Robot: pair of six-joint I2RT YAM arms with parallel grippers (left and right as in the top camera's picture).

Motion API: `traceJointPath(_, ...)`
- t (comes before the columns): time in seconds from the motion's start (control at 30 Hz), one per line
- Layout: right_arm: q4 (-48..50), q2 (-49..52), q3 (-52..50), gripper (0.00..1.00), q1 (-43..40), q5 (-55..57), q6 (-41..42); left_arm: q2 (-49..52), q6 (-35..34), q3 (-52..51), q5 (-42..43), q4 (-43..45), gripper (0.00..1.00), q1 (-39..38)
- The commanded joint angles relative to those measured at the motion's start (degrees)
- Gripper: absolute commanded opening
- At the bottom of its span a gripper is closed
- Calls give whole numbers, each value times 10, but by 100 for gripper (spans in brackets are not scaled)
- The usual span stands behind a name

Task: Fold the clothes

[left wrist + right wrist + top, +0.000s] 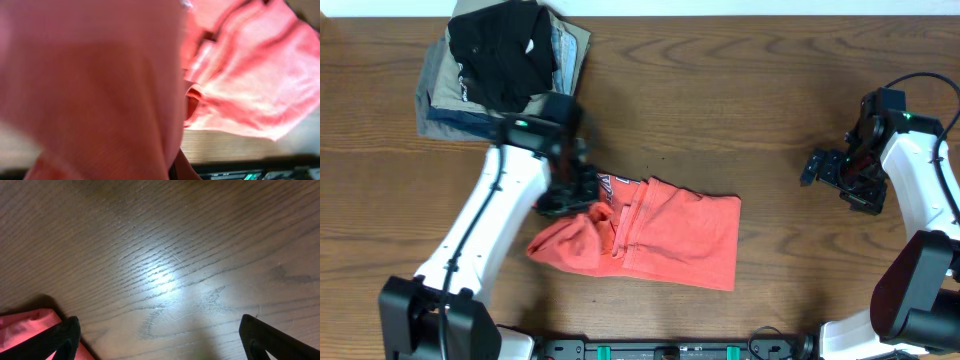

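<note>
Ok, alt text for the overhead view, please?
The left gripper pinches the bunched edge of a coral-red T-shirt, partly folded on the wooden table. The right gripper hangs open far right, apart from it; folded garments sit top left.

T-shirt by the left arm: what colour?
Coral red, with a bit of dark and white print showing. The T-shirt reads best in the overhead view.

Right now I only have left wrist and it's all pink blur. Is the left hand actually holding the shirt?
Observer: Overhead says yes: the left hand is shut on the T-shirt at its bunched left end.
Operator: Other arm?
Observer: Open; the right hand sits far right over the table, apart from the shirt.
Operator: Anything else around?
Observer: A stack of folded garments at the far-left corner, black one on top.
</note>
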Motion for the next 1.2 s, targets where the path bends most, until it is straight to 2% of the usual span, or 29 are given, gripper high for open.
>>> traceJointPath(0.0, 0, -2, 6, 99, -3, -2, -2, -8, -31, 12, 9, 19, 6, -54)
traceJointPath(0.23, 0, -2, 6, 99, -3, -2, -2, 4, -77, 6, 18, 97, 6, -171)
traceJointPath(0.43, 0, -2, 6, 99, -3, -2, -2, 16, -116, 6, 18, 154, 6, -232)
traceJointPath(1.17, 0, -2, 6, 99, -3, -2, -2, 104, -191, 6, 18, 298, 7, -346)
